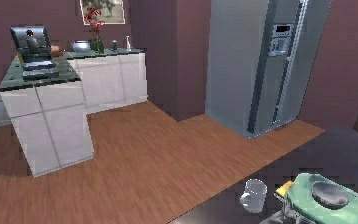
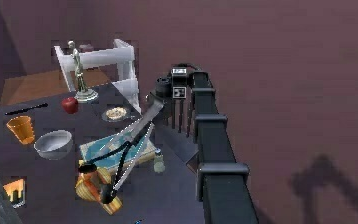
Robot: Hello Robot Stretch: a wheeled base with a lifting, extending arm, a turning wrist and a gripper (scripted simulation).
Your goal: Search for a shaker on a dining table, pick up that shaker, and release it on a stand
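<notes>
The arm point(image 2: 212, 150) is reaching out across the dark worktop point(image 2: 47, 178), with the gripper point(image 2: 159, 98) at its far end. There's clutter lying behind it, so I cannot tell whether it holds anything. The likeliest shaker is that small pale canister point(image 2: 159, 160), upright just beside the teal book point(image 2: 112, 150) and close to the arm. It looks light, rigid and smooth, and easy to tip, so I'd take it square round the middle of its body. On to the containers: an orange cup point(image 2: 20, 128), contents hidden from here, then a grey bowl point(image 2: 53, 144) near it with nothing showing inside. In the forward view there's a clear glass mug point(image 1: 253, 194) by the worktop's edge.
</notes>
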